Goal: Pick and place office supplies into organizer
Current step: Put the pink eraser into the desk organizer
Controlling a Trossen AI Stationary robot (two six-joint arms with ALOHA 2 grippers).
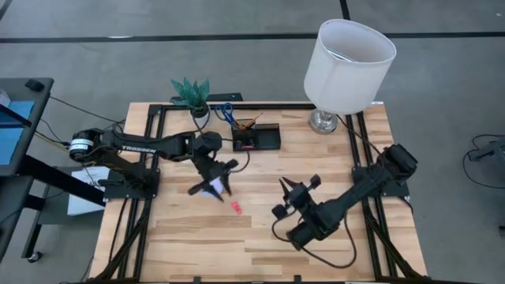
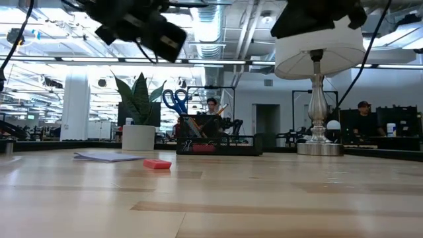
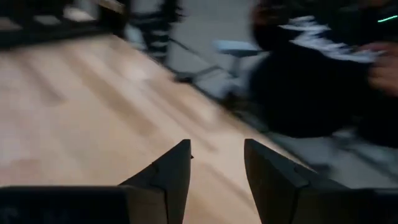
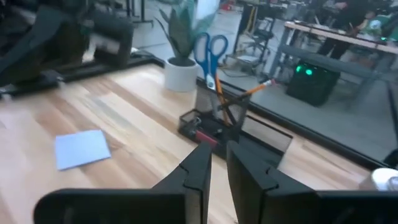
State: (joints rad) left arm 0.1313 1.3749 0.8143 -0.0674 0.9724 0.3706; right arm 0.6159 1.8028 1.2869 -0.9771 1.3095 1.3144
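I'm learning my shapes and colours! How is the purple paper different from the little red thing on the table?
The note pad is pale lavender; the small piece is pink-red. The note pad is wide, square and very flat; the small piece is a much smaller, chunkier block. The left gripper hangs over the note pad; nothing is above the small piece. Both lie loose on the wooden table, outside the organizer.

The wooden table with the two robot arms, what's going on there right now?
Two arms are tidying office supplies into the black organizer, which already holds the blue-handled scissors and pens. The left pincer hangs above the lavender note pad, fingers apart and holding nothing. A small pink-red piece lies loose on the table. The right pincer waits mid-table, empty, fingers nearly together, pointed at the organizer.
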